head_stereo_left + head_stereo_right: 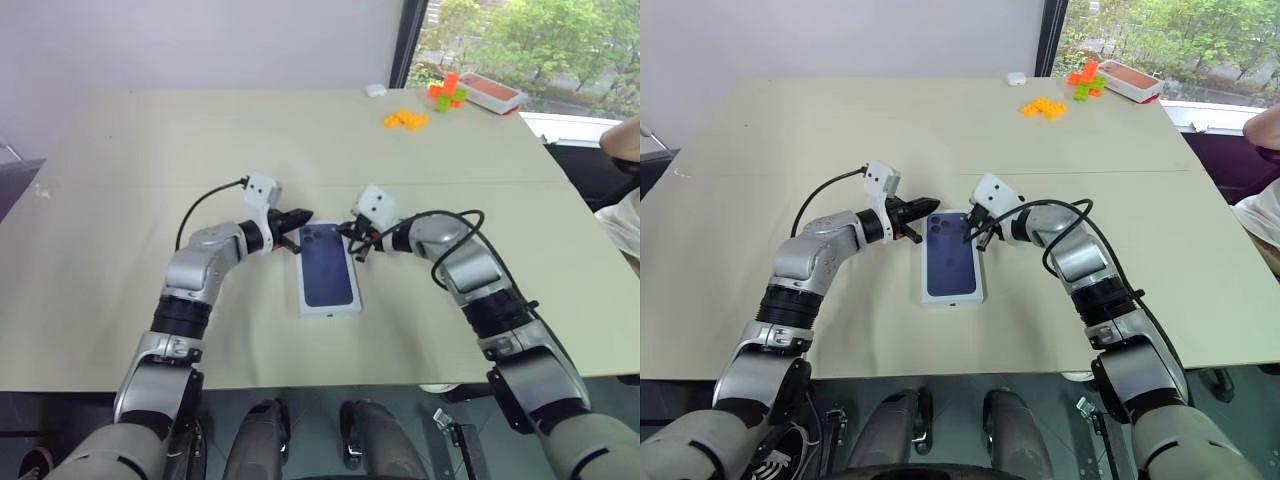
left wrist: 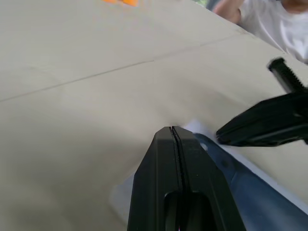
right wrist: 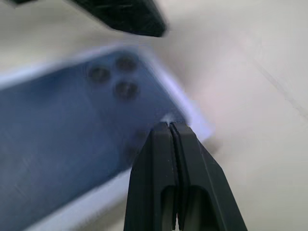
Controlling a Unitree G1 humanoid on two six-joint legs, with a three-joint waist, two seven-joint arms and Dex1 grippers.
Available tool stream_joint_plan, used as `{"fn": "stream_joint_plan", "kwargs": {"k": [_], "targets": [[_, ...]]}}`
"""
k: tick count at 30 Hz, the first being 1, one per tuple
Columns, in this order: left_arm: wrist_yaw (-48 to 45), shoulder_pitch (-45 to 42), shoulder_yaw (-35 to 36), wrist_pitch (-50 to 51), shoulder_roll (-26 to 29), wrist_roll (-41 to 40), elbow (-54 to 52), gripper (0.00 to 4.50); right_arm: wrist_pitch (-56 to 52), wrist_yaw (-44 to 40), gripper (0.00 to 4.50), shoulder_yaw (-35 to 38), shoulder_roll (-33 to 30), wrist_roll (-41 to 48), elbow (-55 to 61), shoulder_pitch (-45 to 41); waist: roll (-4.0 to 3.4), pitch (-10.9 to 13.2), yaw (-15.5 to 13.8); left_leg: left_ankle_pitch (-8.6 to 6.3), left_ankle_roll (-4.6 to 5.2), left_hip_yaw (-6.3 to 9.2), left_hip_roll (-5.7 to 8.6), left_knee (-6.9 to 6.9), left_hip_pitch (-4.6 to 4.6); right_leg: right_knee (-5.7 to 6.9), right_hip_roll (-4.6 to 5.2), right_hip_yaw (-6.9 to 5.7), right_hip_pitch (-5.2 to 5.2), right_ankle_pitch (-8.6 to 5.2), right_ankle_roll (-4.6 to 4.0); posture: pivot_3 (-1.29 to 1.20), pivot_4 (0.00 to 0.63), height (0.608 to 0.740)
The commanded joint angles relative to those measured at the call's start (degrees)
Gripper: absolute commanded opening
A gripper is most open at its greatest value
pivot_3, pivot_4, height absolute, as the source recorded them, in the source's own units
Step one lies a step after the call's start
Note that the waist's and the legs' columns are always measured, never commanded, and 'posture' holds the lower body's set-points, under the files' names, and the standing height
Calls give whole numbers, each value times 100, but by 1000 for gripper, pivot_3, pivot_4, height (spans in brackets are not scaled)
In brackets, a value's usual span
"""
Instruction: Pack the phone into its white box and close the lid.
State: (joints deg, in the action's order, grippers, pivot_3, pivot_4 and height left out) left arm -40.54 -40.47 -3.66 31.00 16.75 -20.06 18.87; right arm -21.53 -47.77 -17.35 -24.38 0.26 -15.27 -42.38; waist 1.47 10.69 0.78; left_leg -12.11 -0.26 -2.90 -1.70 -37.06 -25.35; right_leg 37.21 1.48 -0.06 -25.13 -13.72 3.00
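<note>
With the lid (image 1: 328, 271) lying flat mid-worktop (image 1: 120, 180), printed phone pic up, left pincer (image 1: 303, 216) & right pincer (image 1: 352, 236) sit at its far end, one per corner, both pinched tight, holding nothing.

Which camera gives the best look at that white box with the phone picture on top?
The left eye view: the whole box lies flat on the table, all edges visible, both shut grippers at its far end. The right eye view shows much the same. The right wrist view shows one blurred end with the printed camera cluster; the left wrist view shows a corner.
</note>
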Motion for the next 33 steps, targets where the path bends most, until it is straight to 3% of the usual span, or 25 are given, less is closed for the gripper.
{"fn": "stream_joint_plan", "kwargs": {"k": [1, 6, 12, 20, 25, 28, 33], "targets": [[-319, 63, -72, -47, 148, 57, -139, 0, -140, -313, 63, -80, -150, 12, 289, 136, 0, 0, 13, 0, 0, 0, -2, -1, 0, 2, -2, -2, 0, 0, 0, 0, 150, 740], [-977, 491, -308, -17, 757, 171, -412, 0, -540, -934, 63, -61, -613, 260, 1087, 556, -1, -1, 19, 0, 0, 2, -7, -1, 23, 5, -4, -3, 16, -2, -3, 0, 150, 740], [-472, 305, 765, -287, 770, -300, -693, 0, -1152, -556, 63, 801, -314, 888, 1005, 260, 2, 2, 2, 1, -3, 1, -7, -9, 56, -2, 10, 2, 52, -7, -45, 0, 150, 740], [-1107, 1192, 1622, 9, 2010, -760, -1305, 0, -953, -1042, 63, 1323, -941, 1284, 790, 375, -1, 1, 5, 2, -4, -4, -8, 16, 55, -12, 14, 3, 46, -9, -38, 0, 150, 740], [-1285, 1675, 1940, -27, 2417, -890, -1453, 0, -592, -1337, 63, 1429, -1245, 1319, 522, 406, -1, 2, -5, 2, -4, -4, -8, 16, 43, -12, 15, 3, 35, -10, -39, 0, 150, 740], [-1442, 2254, 2276, -37, 2763, -935, -1613, 866, -563, -1483, 940, 1712, -1438, 1499, 331, 393, -3, 3, 5, 1, -5, -7, -8, 11, 42, -14, 21, 5, 35, -11, -42, 0, 150, 740], [-1503, 2603, 2607, -134, 3071, -959, -1663, 3272, -425, -1643, 3426, 1872, -1671, 1594, 221, 494, -3, 3, 6, -1, -9, -8, -9, 17, 32, -17, 35, 8, 18, -12, -48, 0, 150, 740]]}}
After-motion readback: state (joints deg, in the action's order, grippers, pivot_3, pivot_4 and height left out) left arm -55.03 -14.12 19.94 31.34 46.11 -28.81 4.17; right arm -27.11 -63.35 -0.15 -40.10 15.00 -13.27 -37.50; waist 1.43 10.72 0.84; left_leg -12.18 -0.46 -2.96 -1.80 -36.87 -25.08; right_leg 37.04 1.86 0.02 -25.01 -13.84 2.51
